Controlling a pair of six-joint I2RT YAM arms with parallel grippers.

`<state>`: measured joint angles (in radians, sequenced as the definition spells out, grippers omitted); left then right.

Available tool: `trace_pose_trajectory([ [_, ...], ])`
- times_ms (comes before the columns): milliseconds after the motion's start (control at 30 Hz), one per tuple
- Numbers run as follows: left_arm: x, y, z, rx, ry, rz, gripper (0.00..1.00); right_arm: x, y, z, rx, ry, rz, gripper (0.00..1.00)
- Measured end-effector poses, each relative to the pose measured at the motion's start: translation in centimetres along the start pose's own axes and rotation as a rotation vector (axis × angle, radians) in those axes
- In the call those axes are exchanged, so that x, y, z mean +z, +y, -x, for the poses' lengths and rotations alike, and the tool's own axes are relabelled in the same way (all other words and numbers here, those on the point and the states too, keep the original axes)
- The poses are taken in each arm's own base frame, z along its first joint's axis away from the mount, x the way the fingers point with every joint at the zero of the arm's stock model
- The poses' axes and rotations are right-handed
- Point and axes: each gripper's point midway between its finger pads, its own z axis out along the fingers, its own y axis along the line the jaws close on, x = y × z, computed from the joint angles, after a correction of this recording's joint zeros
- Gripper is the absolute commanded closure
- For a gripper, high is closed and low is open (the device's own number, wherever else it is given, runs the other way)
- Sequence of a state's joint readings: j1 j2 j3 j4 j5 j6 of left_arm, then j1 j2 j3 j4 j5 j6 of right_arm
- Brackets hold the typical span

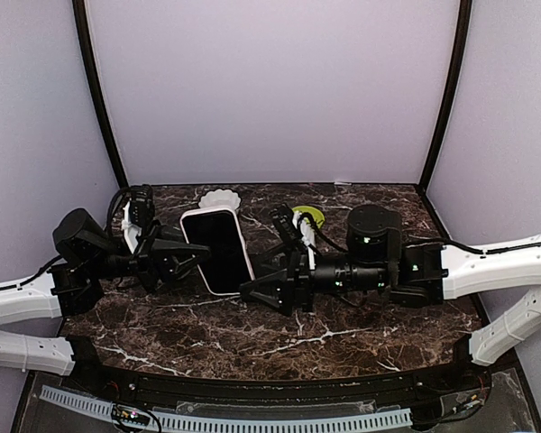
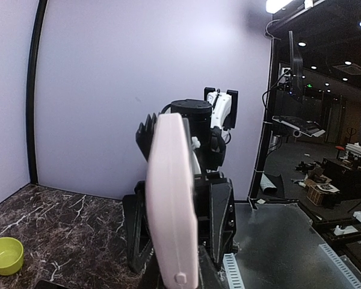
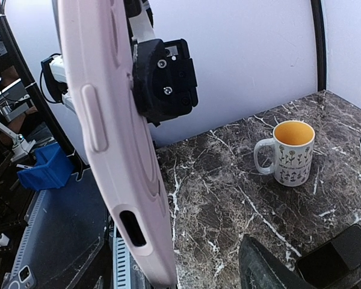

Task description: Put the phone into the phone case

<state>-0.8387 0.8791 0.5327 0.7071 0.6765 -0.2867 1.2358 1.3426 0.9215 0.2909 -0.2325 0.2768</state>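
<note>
Above the middle of the table (image 1: pixel 361 334), the phone (image 1: pixel 222 257) sits upright inside the pink case (image 3: pixel 108 150), raised in the air between both arms. The left gripper (image 1: pixel 186 258) looks clamped on the case's left edge. The right gripper (image 1: pixel 250 290) straddles the near right corner, and its jaws do not press. Whether all 4 corners are seated is unclear. If 1 arm releases or pulls unevenly, the case could twist, pop the phone out, or drop.
</note>
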Motion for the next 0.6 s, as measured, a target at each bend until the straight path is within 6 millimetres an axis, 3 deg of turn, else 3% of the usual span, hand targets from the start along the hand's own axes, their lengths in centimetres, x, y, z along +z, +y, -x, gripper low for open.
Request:
trace_pose_trajectory([
  [133,0.0,-0.3,-0.3,0.018,0.015,-0.018,1.00,0.0,0.3,1.0,-0.031,-0.012,0.007,0.36],
  [233,0.1,-0.3,-0.8,0.024,0.029,-0.030,1.00,-0.1,0.9,3.4,-0.068,-0.056,0.015,0.51],
  [400,0.1,-0.4,-1.1,0.024,0.042,-0.035,1.00,0.2,1.8,6.9,-0.107,-0.115,0.032,0.92],
  [433,0.1,-0.4,-1.1,0.029,0.041,-0.036,1.00,0.4,1.9,7.0,-0.115,-0.114,0.035,0.95],
  [500,0.1,-0.2,-1.3,0.022,0.048,-0.031,1.00,0.6,2.0,6.7,-0.124,-0.105,0.047,0.88],
  [533,0.1,-0.2,-1.4,0.014,0.052,-0.030,1.00,0.6,2.0,6.6,-0.126,-0.101,0.049,0.89],
  [567,0.1,-0.2,-1.4,0.015,0.053,-0.032,1.00,0.6,2.0,6.6,-0.131,-0.100,0.052,0.98],
  [600,0.1,-0.2,-1.4,0.017,0.055,-0.032,1.00,0.5,1.9,6.6,-0.131,-0.097,0.053,1.00],
])
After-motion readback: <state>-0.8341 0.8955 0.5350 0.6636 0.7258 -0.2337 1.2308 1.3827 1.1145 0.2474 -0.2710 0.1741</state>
